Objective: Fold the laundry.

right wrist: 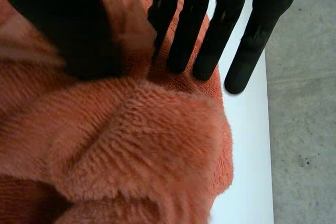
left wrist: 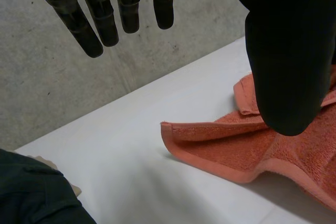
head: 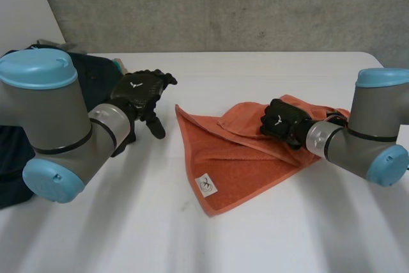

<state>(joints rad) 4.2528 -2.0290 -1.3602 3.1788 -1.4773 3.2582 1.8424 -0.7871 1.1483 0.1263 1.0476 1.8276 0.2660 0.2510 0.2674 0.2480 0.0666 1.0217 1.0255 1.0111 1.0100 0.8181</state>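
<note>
Orange terry towel point(head: 236, 158) lies on the white table point(head: 255, 234), a bit toward 3 o'clock from the table's middle. It is partly folded, with an upper flap doubled over on its 1 o'clock side. A small white label point(head: 206, 185) sits near its 6 o'clock corner.

The right hand point(head: 281, 121) is on the flap at the towel's 2 o'clock part. In its wrist view the fingers point(right wrist: 210, 40) are nearly straight, tips down on the terry. A raised ridge of cloth is caught between them and the thumb point(right wrist: 63, 24), so it has a pinch on the towel. More cloth bunches up under the palm.

The left hand point(head: 137, 93) is at 9 to 10 o'clock of the towel, apart from it and over bare table. Its fingers point(left wrist: 97, 22) are straight and spread, its thumb point(left wrist: 289, 61) is wide of them, and it has hold of nothing. The towel's near hemmed corner point(left wrist: 226, 145) lies beyond the thumb, untouched.

A dark blue clothing heap point(head: 11, 171) sits at the table's 9 o'clock edge, behind the left arm. A grey concrete wall point(head: 223, 4) stands at 12 o'clock.
</note>
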